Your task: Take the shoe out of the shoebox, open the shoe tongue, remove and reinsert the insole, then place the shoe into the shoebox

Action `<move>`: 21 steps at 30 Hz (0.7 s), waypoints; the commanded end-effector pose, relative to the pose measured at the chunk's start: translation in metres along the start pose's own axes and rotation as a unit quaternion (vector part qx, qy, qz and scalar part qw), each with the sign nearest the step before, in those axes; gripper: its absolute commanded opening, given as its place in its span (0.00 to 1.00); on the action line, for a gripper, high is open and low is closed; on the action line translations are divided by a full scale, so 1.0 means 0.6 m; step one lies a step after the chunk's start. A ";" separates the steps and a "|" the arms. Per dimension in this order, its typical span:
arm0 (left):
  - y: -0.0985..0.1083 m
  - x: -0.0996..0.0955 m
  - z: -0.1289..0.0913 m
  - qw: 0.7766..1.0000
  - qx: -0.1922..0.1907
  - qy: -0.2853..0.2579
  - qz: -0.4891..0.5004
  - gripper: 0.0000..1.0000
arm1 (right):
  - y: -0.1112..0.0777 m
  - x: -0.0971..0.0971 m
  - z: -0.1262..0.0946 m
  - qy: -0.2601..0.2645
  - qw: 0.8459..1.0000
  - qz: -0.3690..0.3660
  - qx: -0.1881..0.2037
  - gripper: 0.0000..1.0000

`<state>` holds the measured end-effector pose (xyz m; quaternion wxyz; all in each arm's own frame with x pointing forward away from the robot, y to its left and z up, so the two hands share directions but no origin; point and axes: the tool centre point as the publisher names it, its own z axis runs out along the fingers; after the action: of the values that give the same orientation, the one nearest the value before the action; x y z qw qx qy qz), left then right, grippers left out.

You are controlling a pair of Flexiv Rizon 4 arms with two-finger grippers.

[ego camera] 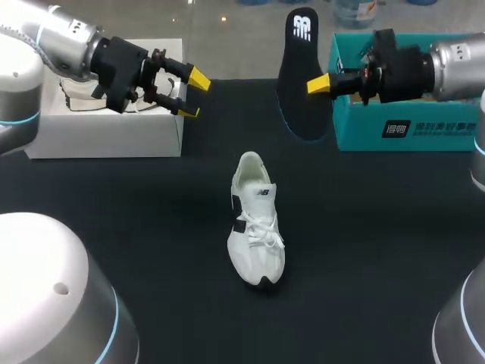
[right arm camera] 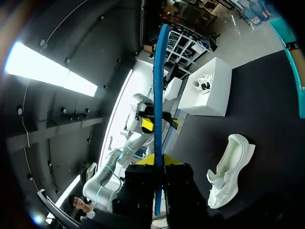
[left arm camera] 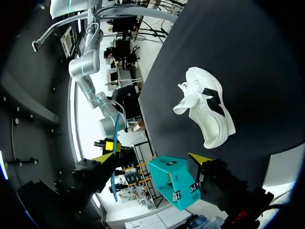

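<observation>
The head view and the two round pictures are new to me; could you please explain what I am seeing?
These are two robot arms at a black table. The head view looks down from above and behind; each round picture comes from a camera on one arm's wrist. A white sneaker stands on the table, between a white box at the left and a teal shoebox at the right. The right gripper holds the black insole upright in the air; its own camera sees it edge-on. The left gripper is open and empty, near the white box.
</observation>
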<state>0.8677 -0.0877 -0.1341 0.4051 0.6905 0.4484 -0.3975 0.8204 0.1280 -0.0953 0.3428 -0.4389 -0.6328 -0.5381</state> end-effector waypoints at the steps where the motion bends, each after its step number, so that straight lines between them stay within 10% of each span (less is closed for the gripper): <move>1: 0.009 0.008 -0.048 1.000 0.015 0.008 0.007 1.00 | 0.026 0.002 0.024 -0.014 1.000 -0.014 -0.005 0.00; 21: 0.058 0.078 -0.169 0.998 0.042 0.026 0.024 1.00 | 0.145 -0.013 0.091 -0.104 0.988 -0.117 -0.014 0.00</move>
<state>0.9221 0.0039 -0.1326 0.3916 0.7182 0.4376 -0.3732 0.8919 0.1680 -0.0822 0.2079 -0.4181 -0.6981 -0.5428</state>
